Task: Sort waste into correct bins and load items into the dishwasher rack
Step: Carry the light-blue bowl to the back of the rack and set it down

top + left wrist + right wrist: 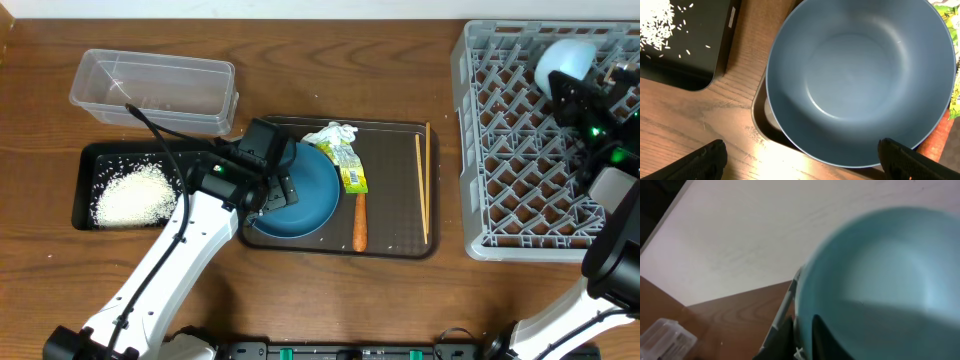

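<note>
The dark blue dish (305, 195) sits on the brown serving tray (395, 240), with the tissue (330, 135), wrapper (352, 172), carrot (360, 224) and chopsticks (422, 185) beside it. My left gripper (272, 188) is open and hovers over the dish's left rim; the left wrist view shows the dish (860, 80) between the spread fingers (805, 167). The rice (135, 195) lies in the black tray (88, 160). My right gripper (585, 88) is shut on the rim (805, 335) of the light blue bowl (563, 55) over the grey rack (520, 160). The white cup is out of view.
The clear tub (150, 90) stands at the back left, behind the black tray. The rack's left wall (785, 305) shows next to the bowl in the right wrist view. Loose rice grains lie beside the pile in the black tray.
</note>
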